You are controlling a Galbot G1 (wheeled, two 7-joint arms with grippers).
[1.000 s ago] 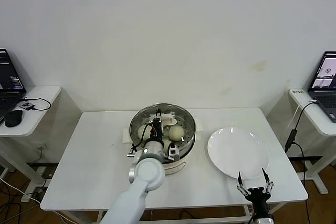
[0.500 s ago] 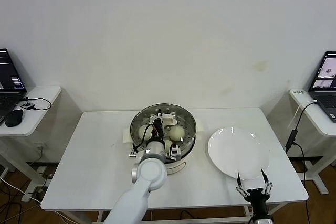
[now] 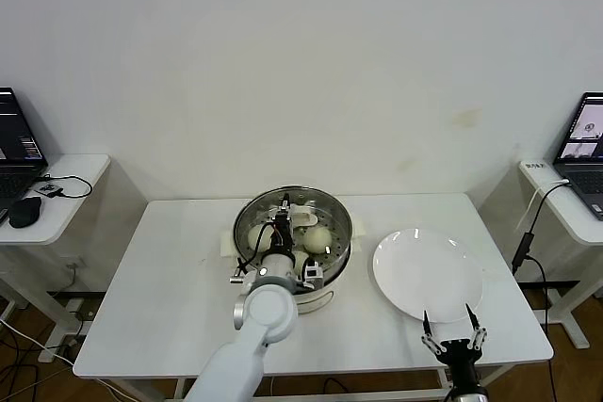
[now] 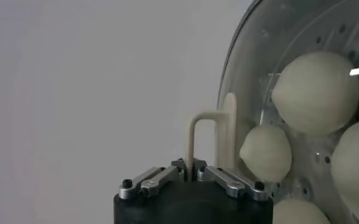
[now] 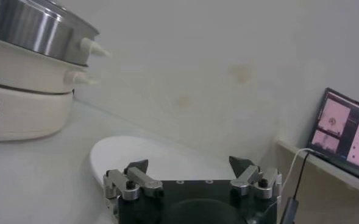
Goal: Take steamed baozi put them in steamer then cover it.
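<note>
Head view: left pincer reaches over the steamer at mid-worktop, its tips down at the cream handle of the lid, which sits on the pot; a bun shows through the glass just to the pincer's right, another pale one at its left; right pincer hangs at the near edge of the worktop, fingers spread wide and holding nothing, with the white plate just beyond its tips and the steamer well off to its left.

Left wrist view: pincer starting to open around the looped lid handle, which rises straight out from between the tips; buns lie under the glass beside the handle, four visible, packed close.

Right wrist view: pincer wide open, empty; plate directly ahead of the tips; steamer with its white base off to one side, apart from the plate.
</note>
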